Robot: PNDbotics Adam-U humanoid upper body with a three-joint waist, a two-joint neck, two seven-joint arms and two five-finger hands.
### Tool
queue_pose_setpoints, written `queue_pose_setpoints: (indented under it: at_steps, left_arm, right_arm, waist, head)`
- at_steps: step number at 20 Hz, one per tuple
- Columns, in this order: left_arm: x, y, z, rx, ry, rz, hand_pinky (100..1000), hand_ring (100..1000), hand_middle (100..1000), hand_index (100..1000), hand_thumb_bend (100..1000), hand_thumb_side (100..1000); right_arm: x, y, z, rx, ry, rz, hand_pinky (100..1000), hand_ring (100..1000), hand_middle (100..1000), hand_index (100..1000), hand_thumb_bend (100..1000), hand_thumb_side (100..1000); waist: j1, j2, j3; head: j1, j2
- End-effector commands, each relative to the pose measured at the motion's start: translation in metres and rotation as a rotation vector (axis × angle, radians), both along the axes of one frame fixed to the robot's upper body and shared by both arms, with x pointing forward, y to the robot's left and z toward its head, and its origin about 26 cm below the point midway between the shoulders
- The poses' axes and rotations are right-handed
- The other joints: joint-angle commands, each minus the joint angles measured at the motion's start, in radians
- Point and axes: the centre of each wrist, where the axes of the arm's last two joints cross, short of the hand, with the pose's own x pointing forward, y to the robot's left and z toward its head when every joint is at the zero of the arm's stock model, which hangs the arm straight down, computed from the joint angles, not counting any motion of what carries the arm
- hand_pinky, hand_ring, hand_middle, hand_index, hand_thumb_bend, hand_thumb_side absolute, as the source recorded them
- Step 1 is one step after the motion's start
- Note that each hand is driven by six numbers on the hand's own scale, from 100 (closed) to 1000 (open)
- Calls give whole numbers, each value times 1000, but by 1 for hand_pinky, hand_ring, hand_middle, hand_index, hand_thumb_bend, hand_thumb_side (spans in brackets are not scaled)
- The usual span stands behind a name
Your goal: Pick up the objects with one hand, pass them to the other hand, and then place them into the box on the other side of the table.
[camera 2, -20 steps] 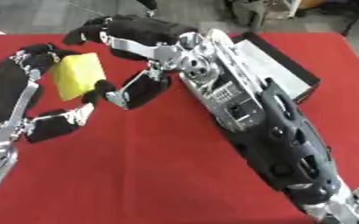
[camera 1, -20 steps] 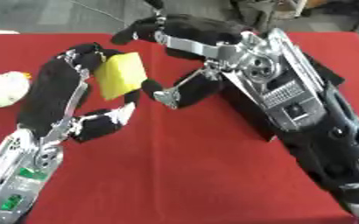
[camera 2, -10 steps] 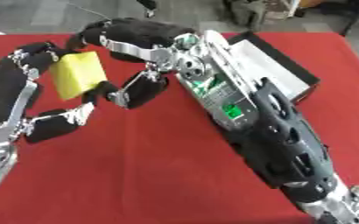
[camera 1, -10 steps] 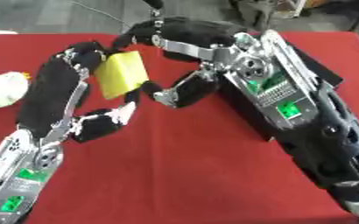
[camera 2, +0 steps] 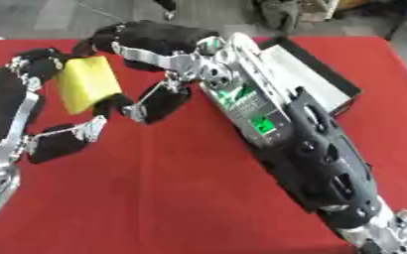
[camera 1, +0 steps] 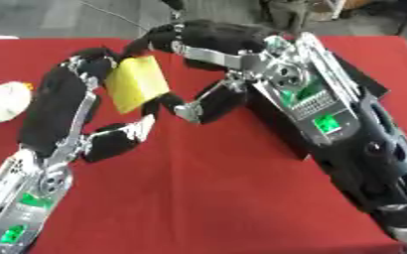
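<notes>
Yellow block (camera 1: 136,88) held between both: left robot hand (camera 1: 77,94) curls round it, right robot hand (camera 1: 209,59) closing beside. Early release risks dropping onto tabletop (camera 1: 207,198).

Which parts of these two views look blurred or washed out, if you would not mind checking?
Left eye view: the pale round object at the left edge is washed out, its surface featureless; the yellow block has soft edges. Right eye view: the box looks pale grey with no visible detail; the right hand reads as a dark mass.
</notes>
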Motion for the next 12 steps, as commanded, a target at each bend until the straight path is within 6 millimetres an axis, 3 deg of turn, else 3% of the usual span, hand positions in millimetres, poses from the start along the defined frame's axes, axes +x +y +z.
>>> queue_pose_setpoints:
  at_steps: [1,12]
  left_arm:
    - [-4,-1,10,-23,-43,-24,565,409,417,585,100,320]
    - [-4,-2,7,-26,-67,-24,564,409,417,584,100,309]
  right_arm:
    - [1,1,5,-7,-23,-9,974,1000,897,967,100,117]
    - [5,3,3,0,-21,-61,974,1000,882,934,100,135]
  waist:
    - [1,-23,1]
    - [2,-24,0]
  head:
    - [-3,0]
    - [-7,-2]
